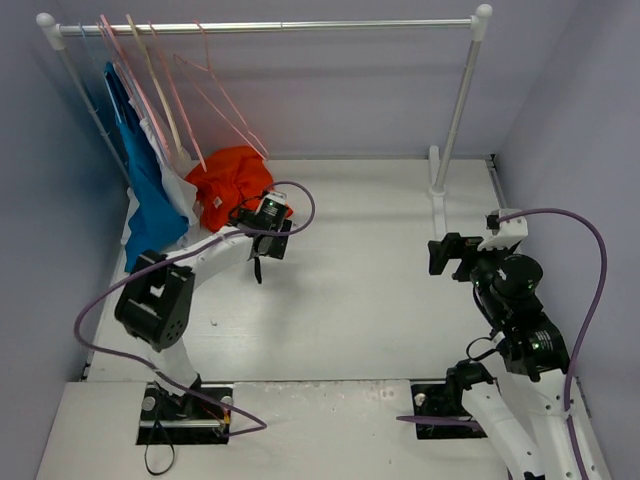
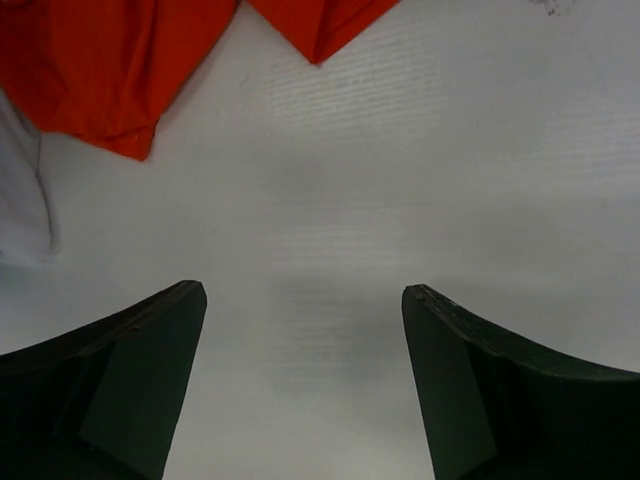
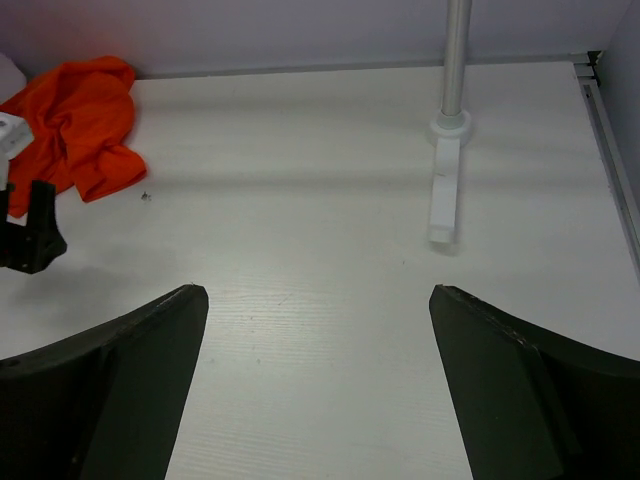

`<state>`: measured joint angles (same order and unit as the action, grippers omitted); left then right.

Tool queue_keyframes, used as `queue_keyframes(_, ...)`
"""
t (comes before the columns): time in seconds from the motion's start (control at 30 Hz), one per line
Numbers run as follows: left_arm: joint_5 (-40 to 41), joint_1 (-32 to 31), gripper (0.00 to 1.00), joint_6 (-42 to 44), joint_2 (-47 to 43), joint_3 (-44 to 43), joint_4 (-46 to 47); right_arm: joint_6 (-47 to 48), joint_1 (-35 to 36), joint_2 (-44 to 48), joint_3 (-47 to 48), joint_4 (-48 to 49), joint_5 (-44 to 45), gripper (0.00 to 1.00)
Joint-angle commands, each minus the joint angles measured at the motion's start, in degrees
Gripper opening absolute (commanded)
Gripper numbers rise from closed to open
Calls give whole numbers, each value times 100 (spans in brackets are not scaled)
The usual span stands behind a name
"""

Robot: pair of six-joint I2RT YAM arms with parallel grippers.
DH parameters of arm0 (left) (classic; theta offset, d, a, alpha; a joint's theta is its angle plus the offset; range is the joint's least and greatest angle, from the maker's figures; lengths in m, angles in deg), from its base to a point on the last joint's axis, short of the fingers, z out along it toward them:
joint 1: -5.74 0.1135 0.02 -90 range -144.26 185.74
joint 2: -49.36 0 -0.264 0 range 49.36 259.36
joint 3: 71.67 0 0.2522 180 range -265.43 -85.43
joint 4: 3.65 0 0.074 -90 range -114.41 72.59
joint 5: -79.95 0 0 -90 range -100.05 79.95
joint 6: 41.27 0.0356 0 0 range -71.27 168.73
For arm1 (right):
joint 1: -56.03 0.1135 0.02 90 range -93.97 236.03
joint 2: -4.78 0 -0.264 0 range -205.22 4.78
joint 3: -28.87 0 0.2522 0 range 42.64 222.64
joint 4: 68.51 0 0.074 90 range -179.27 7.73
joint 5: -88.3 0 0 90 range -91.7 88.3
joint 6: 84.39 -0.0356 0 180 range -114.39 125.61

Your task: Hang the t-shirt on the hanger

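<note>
One bright orange t-shirt (image 1: 232, 175) crumpled in heap on table (image 1: 350, 300); left gripper (image 2: 305, 292) spread, right gripper (image 3: 318, 292) spread.

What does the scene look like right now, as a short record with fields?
t-shirt: orange, crumpled on the table, back left
hanger: pale-pink wire, on the rail's left end
left gripper: open, empty, beside the t-shirt
right gripper: open, empty, over the table's right side
blue garment: hanging at the rail's left end
</note>
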<state>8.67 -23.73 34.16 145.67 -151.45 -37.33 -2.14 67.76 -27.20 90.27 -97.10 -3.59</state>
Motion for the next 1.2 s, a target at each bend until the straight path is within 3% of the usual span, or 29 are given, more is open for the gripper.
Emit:
queue_keyframes(0.0,396,73,81,226,562,-595,814,-121,23,96,114,226,-66,100)
queue_keyframes(0.13,527,178,79,419,1301,-1218,1086,-148,23,123,158,-2,22,100)
queue_keyframes(0.3,457,530,70,262,1926,-1598,1254,-174,23,193,185,-125,136,100)
queue_keyframes(0.7,-43,1014,68,235,3051,-2880,938,-262,23,114,334,-160,93,100)
queue_keyframes(0.83,-430,1014,39,200,3175,-2855,885,-271,23,35,422,-213,57,100)
queue_keyframes(0.87,-552,1005,24,165,3148,-2812,876,-271,23,17,448,-222,49,100)
queue_keyframes(0.97,-1036,830,1,173,2806,-2514,850,-271,23,17,466,-205,13,100)
queue_keyframes(1.17,-1792,-496,0,183,1568,-1398,517,-192,23,-9,536,-38,31,100)
